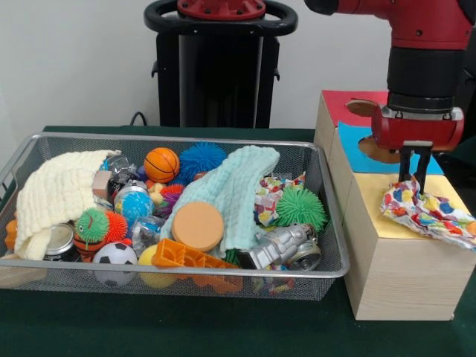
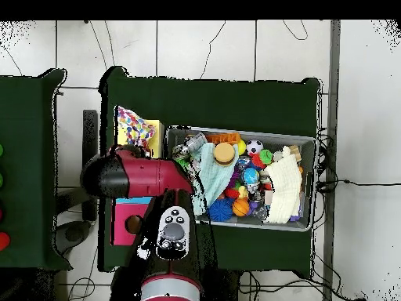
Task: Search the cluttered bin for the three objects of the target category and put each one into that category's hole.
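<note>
On the dark green surface (image 1: 186, 327) stands one wire mesh bin (image 1: 171, 277) and, just to its right in the front view, one wooden sorting box (image 1: 401, 279) with a yellow top section nearest, a blue one behind it and a red one farthest.

At the bin's near edge lie one orange plastic grid piece (image 1: 182, 256), one black-and-white mini soccer ball (image 1: 114, 254), one metal tin (image 1: 59, 242) and one silver robot figure (image 1: 279, 245). Behind them sit one round peach-coloured sponge disc (image 1: 198, 226), one pale teal cloth (image 1: 238, 190) draped across the middle and one cream knitted cloth (image 1: 59, 195) heaped at the left end. Two green spiky balls show: one at the left with an orange spiky ball against it (image 1: 92, 224), one at the right (image 1: 301, 207). One globe ball (image 1: 134, 202) lies near the middle. Farthest back are one mini basketball (image 1: 161, 164) and one blue spiky ball (image 1: 201, 159).

One colourful patterned cloth (image 1: 428, 216) lies crumpled on the box's yellow top, spilling over the right edge. The gripper (image 1: 413, 181) hangs directly above it, jaws close together with their tips at the cloth's upper fold; they pinch it. One round hole (image 1: 379, 151) shows in the blue section and one in the red section (image 1: 362, 108)
</note>
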`<move>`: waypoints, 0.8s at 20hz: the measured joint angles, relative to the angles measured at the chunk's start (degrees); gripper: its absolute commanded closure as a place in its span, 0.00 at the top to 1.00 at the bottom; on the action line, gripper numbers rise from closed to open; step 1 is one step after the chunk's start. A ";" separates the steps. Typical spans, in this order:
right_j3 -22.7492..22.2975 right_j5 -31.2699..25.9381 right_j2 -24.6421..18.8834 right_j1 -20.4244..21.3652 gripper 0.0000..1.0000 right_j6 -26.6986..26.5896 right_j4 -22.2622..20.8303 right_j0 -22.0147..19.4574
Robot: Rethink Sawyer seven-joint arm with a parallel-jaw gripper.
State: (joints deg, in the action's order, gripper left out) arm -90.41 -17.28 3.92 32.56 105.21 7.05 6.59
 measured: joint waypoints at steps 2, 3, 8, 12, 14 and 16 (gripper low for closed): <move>0.18 -0.70 -0.08 0.20 0.00 0.00 -0.33 -0.13; 0.32 -1.38 -0.14 0.41 0.00 0.00 -0.57 -0.23; 0.67 -4.40 -0.32 1.42 0.00 0.00 -1.13 -0.51; 0.68 -6.14 -0.47 2.18 0.00 0.00 -1.68 -0.75; 0.68 -7.00 -0.53 2.56 0.00 0.00 -1.98 -0.85; 0.67 -8.06 -0.62 3.12 0.00 0.00 -2.41 -0.98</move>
State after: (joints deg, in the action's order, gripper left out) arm -89.73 -25.34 3.30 35.68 105.21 4.64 5.60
